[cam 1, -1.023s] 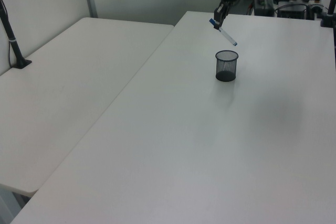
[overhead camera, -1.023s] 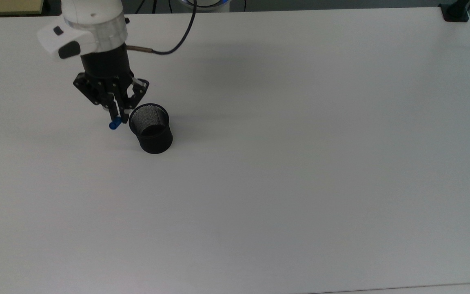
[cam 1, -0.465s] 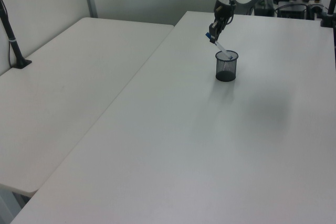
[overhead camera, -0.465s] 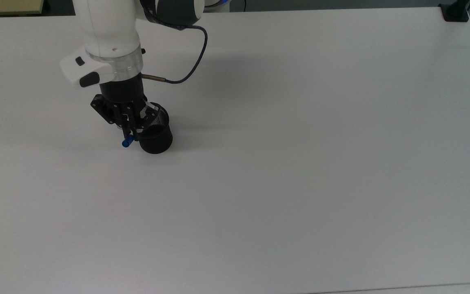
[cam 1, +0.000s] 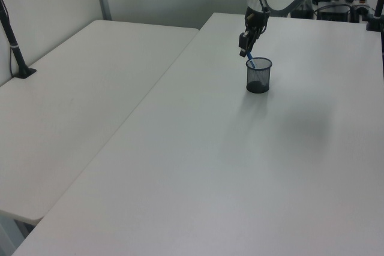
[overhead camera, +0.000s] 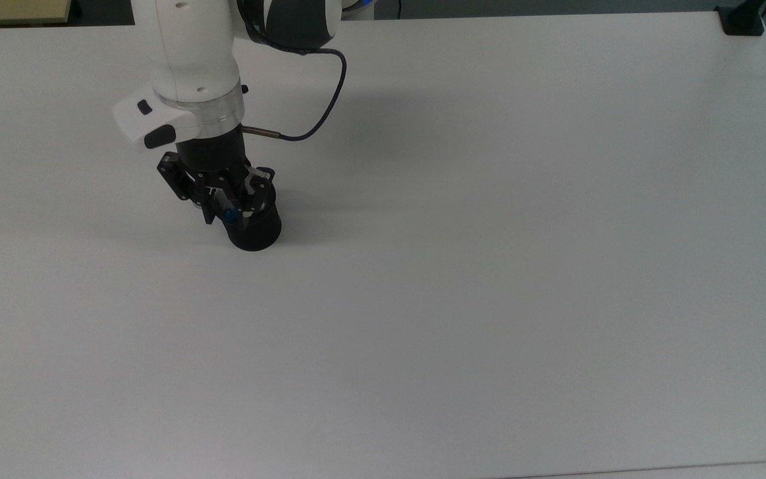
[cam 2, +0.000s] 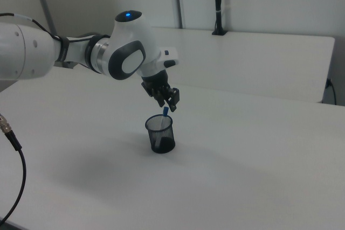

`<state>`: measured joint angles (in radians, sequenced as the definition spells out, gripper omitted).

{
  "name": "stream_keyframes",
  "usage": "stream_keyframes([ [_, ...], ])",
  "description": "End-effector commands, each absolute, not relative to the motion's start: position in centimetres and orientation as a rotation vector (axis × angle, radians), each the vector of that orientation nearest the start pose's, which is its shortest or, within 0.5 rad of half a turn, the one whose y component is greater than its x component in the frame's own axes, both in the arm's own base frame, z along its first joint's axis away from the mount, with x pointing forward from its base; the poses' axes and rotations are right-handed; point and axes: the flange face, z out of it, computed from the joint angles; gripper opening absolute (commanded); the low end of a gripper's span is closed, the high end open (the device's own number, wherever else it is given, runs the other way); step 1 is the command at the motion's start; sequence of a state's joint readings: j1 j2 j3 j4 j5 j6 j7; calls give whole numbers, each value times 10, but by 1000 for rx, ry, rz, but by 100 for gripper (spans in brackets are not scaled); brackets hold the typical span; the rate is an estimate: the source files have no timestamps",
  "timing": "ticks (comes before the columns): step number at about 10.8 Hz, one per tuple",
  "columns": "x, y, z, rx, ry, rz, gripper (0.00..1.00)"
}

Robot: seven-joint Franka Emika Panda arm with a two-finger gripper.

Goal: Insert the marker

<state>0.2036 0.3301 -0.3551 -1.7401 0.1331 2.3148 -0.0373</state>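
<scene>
Jaws are hanging directly over the mouth of the black mesh cup (overhead camera: 258, 234) (cam 1: 258, 80) (cam 2: 161, 136), pointing down into it. In the right view they are standing parted, with a gap showing between the two sides, and they are gripping nothing. The marker (overhead camera: 228, 214) (cam 1: 250, 62) (cam 2: 165, 113) is sitting inside the cup, leaning against its rim, with its blue cap sticking up above the rim and lying just below the jaw tips. Whether the cap is touching the jaws cannot be told.

The cup is standing upright on the white tabletop (overhead camera: 489, 266) (cam 1: 240, 166) (cam 2: 242, 176), toward the top view's left. The white arm (overhead camera: 190, 53) (cam 2: 126, 52) is reaching over the cup from the top view's upper left, and in the top view its wrist is covering part of the cup's rim. A dark cable (overhead camera: 330, 100) is looping out from the wrist above the tabletop.

A second white tabletop (cam 1: 72, 88) is adjoining along the left view's left, carrying a black post (cam 1: 12, 37) at its far edge. A black clamp (overhead camera: 742, 20) is sitting at the top view's upper right corner. Another cable (cam 2: 13, 138) is hanging along the right view's left edge. The marker's blue cap is standing between the jaws and the cup.
</scene>
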Motion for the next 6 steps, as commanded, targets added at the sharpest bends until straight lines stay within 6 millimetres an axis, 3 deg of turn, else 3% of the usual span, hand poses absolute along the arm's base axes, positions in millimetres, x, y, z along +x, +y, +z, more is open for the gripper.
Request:
stream_keyframes([
  [1,646,-69,451,-3088,303,-287,100],
  [3,636,-65,492,-3074,284,-162,100],
  [6,596,-64,563,-3029,249,-42,100],
])
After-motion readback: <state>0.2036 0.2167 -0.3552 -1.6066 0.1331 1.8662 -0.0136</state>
